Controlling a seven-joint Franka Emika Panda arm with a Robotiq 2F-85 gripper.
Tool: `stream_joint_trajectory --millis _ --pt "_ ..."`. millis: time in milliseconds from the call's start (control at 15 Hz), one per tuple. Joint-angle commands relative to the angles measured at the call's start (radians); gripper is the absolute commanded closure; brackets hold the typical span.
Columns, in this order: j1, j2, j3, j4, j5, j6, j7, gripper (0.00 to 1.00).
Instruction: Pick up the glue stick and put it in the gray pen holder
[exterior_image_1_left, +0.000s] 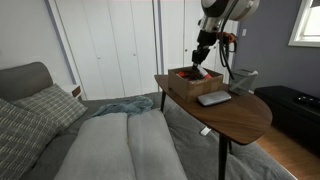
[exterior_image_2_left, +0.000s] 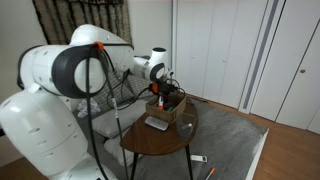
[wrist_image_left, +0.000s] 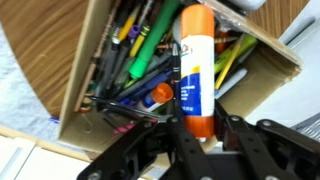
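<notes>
One claw (wrist_image_left: 197, 135), seen in the wrist view, pinching one glue stick (wrist_image_left: 195, 70) by its lower end. The stick has a white body with orange-red ends and hangs over one brown box (wrist_image_left: 85, 70), clear of the contents. The open-topped box is crowded with pens and markers (wrist_image_left: 135, 60), too many and too overlapped to count; its cardboard walls frame them on all four sides.

In an exterior view, one oval worktop (exterior_image_1_left: 235, 115) carries three items: the brown box at one end, one flat gray slab (exterior_image_1_left: 213, 98) just beside it, and one gray pen holder (exterior_image_1_left: 243, 78) near the far edge, standing upright and apart from the box. The claw hangs directly above the box.

The near half of the worktop is bare wood, as is the end away from the box. The air between box and holder is unobstructed. The slab lies between the box and this bare half.
</notes>
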Motion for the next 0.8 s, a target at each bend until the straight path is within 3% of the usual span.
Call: stream_joint_trajectory --millis 0,333,533,733 --pt "-0.043 -0.21 -0.068 -0.127 -0.016 0.039 0.058 0.92" --pt "-0.139 -0.4 -0.152 -0.234 -0.105 0.096 0.153 0.92" --pt "-0.205 -0.427 -0.157 -0.315 -0.173 0.241 0.251 0.92" --pt "-0.283 -0.366 -0.103 -0.361 -0.246 0.433 0.42 0.92"
